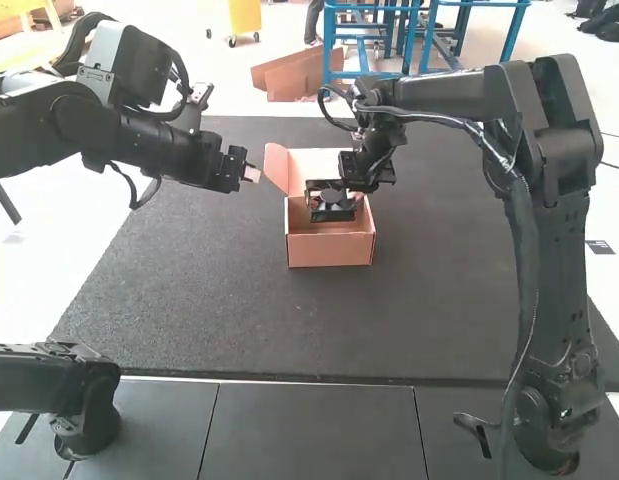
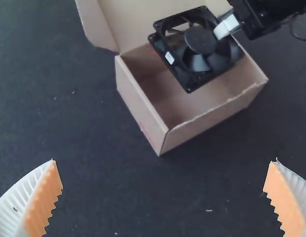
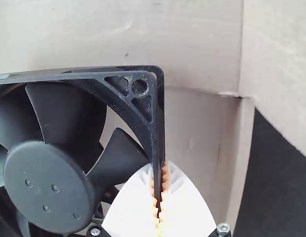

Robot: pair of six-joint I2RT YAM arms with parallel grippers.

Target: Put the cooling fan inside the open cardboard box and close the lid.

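Fan (image 1: 331,200): we see it tilted over the mouth of the open box (image 1: 329,245).
Right gripper (image 3: 159,177): clamped on the fan's frame edge.
Left gripper (image 1: 249,172): fingers spread wide and holding nothing, hanging left of the box.
Lid (image 1: 281,165): we find it standing open.
Box: sits on the dark worktop (image 1: 189,290).
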